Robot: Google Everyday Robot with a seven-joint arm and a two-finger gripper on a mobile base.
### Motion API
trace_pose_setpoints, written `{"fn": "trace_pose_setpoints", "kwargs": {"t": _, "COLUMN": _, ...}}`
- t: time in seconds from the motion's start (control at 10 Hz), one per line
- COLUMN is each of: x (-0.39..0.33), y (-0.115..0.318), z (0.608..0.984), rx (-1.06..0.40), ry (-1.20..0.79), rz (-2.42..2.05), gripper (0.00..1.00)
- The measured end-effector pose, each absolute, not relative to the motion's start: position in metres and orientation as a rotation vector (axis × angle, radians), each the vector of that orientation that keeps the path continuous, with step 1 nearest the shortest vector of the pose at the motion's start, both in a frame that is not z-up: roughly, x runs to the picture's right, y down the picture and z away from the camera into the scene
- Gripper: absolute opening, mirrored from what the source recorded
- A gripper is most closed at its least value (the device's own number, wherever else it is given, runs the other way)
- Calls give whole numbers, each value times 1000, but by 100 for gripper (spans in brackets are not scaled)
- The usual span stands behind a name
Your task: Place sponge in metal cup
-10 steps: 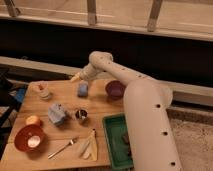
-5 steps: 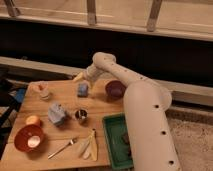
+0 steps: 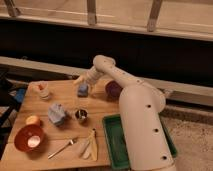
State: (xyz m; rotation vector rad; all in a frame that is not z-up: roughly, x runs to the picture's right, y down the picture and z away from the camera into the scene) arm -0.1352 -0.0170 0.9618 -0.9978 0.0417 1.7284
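The claw (image 3: 80, 80) hangs spread open just above the sponge (image 3: 83, 90) on the bench (image 3: 66, 98), apparently lined up to pinch it. The metal cup (image 3: 81, 115) stands upright nearby, mouth up.

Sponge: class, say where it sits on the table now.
In the camera view the sponge lies on the far side of the table, left of the purple bowl, the gripper just above it.
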Motion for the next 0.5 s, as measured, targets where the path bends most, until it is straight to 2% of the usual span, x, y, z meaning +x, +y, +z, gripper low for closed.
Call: {"fn": "trace_pose_setpoints", "kwargs": {"t": 0.5, "x": -150, "y": 1, "z": 974, "rx": -1017, "ry": 116, "rz": 1684, "gripper": 73}}
